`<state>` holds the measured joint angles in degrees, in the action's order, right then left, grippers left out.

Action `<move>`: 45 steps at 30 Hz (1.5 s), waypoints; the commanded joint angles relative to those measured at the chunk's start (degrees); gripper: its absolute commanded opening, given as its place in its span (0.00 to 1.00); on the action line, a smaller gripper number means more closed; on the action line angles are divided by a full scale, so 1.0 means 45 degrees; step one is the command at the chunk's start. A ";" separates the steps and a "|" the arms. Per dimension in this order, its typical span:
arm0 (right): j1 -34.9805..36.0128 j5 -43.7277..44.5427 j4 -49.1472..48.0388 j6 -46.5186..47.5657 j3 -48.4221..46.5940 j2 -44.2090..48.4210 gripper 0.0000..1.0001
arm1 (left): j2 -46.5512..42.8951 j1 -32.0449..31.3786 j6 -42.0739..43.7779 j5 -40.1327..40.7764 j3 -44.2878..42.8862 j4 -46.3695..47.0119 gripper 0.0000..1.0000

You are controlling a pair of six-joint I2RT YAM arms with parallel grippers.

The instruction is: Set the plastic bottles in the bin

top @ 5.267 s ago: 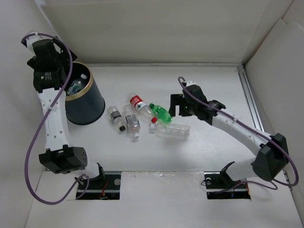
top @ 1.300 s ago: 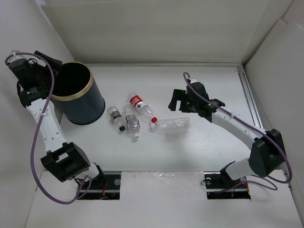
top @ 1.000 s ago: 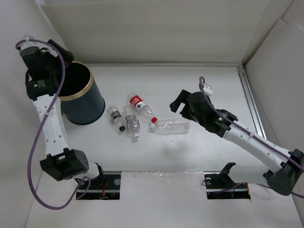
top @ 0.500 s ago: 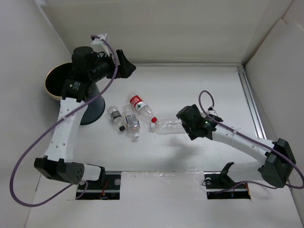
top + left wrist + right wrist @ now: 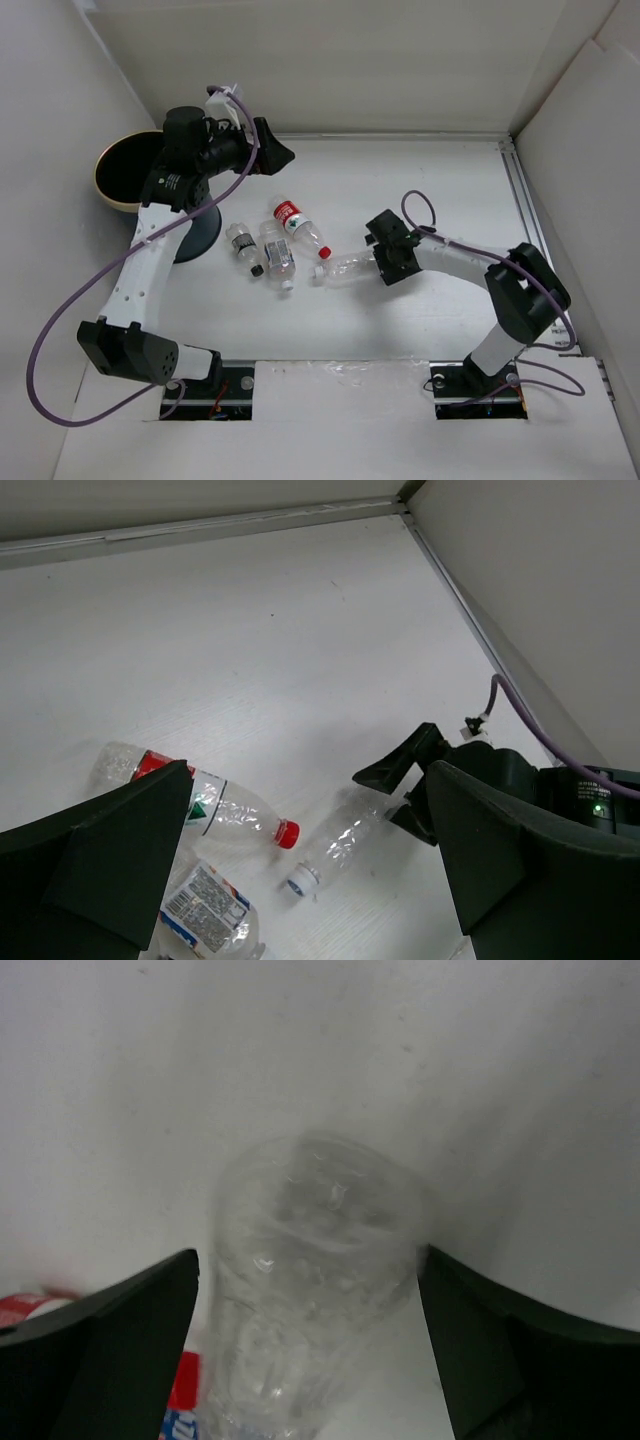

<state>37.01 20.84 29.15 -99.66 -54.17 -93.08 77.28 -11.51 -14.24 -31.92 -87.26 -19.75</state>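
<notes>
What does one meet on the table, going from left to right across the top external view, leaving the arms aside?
bin → small black-capped bottle → white-labelled bottle → unlabelled clear bottle. The red-labelled bottle overlaps its neighbours sideways, so it is left out.

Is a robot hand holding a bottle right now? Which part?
Nothing is held yet. The open right hand straddles the clear bottle at its bottom end; the left hand is open and empty.

Four plastic bottles lying flat, clustered, red-labelled bottle rearmost, navy gold-rimmed bin far left
</notes>
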 commanded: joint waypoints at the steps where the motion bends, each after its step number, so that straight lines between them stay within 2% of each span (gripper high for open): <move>1: -0.0120 -0.0919 -0.0871 -0.0081 -0.0402 -0.0797 0.91 | -0.0336 0.0038 0.0039 -0.0368 0.0212 0.0717 1.00; 2: -0.0120 -0.0920 -0.0581 -0.0081 -0.0403 -0.0955 0.77 | -0.0220 0.0038 0.0039 -0.0367 0.0212 0.0717 1.00; 4: -0.0275 -0.0920 -0.0308 -0.0081 -0.0403 -0.0957 0.63 | -0.0219 0.0038 0.0039 -0.0232 0.0212 0.0717 1.00; 5: -0.0392 -0.0804 -0.0131 0.0074 -0.0403 -0.0841 0.50 | -0.0219 0.0038 0.0039 -0.0230 0.0328 0.0717 1.00; 6: -0.0393 -0.0590 0.0122 0.0076 -0.0403 -0.0704 0.22 | -0.0219 0.0038 0.0039 -0.0230 0.0329 0.0717 1.00; 7: -0.0548 -0.0453 0.0782 0.0192 -0.0403 -0.0529 0.11 | -0.0103 0.0038 -0.0096 -0.0230 0.0329 0.0717 1.00; 8: -0.0550 -0.0258 0.1137 0.0367 -0.0538 -0.0160 0.10 | -0.0102 0.0038 -0.0097 -0.0404 0.0445 0.0717 1.00; 9: -0.0666 -0.0082 0.1488 0.0543 -0.0540 0.0057 0.00 | 0.0033 0.0038 -0.0233 -0.0716 0.0447 0.0852 1.00; 12: -0.0784 0.0738 0.2895 0.1168 -0.1045 0.1033 0.00 | 0.0559 -0.0350 -0.0371 -0.0855 0.0176 0.0853 1.00; 13: -0.0900 0.1185 0.3169 0.1343 -0.1048 0.1364 0.00 | 0.0775 -0.1242 -0.0042 -0.0159 -0.0059 0.0660 1.00; 16: -0.1232 0.1812 0.2842 0.2921 -0.1341 0.2731 0.00 | 0.1965 -0.3040 0.0098 -0.0016 -0.1304 0.0366 1.00; 20: -0.2266 0.1951 0.0308 0.6980 -0.1634 0.4333 0.00 | 0.3761 -0.4725 0.0526 0.0102 -0.3240 -0.0355 1.00; 21: -0.2771 0.1274 -0.1208 0.8788 -0.1518 0.4665 0.00 | 0.4094 -0.5037 0.0798 0.0102 -0.3631 -0.0570 1.00; 23: -0.3417 0.0257 -0.2350 1.0011 -0.1400 0.5525 0.00 | 0.4935 -0.5643 0.0917 -0.0014 -0.4567 -0.0905 1.00; 26: -0.4707 -0.2027 -0.4128 1.1381 -0.1283 0.6403 0.00 | 0.5385 -0.5763 0.0627 -0.0560 -0.4690 -0.0342 1.00; 28: -0.5506 -0.3897 -0.4600 1.1599 -0.1591 0.6407 0.00 | 0.5522 -0.5879 0.0451 -0.1342 -0.4690 0.0031 1.00; 34: -0.5823 -0.6520 -0.5342 1.1580 -0.2063 0.6133 0.00 | 0.6069 -0.6308 -0.0154 -0.2672 -0.5003 0.1321 1.00; 38: -0.5940 -0.7597 -0.6456 1.0859 -0.1751 0.6289 0.00 | 0.6480 -0.6563 -0.0156 -0.2672 -0.5452 0.1205 1.00; 45: -0.5823 -0.7893 -0.7453 1.0271 -0.2005 0.6426 0.00 | 0.7318 -0.6974 -0.0273 -0.2906 -0.5745 0.0914 1.00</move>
<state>10.74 -12.05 2.66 -51.94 -61.04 -65.49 109.34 -41.80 -14.87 -42.44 -110.43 -16.43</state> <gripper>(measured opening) 0.549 0.997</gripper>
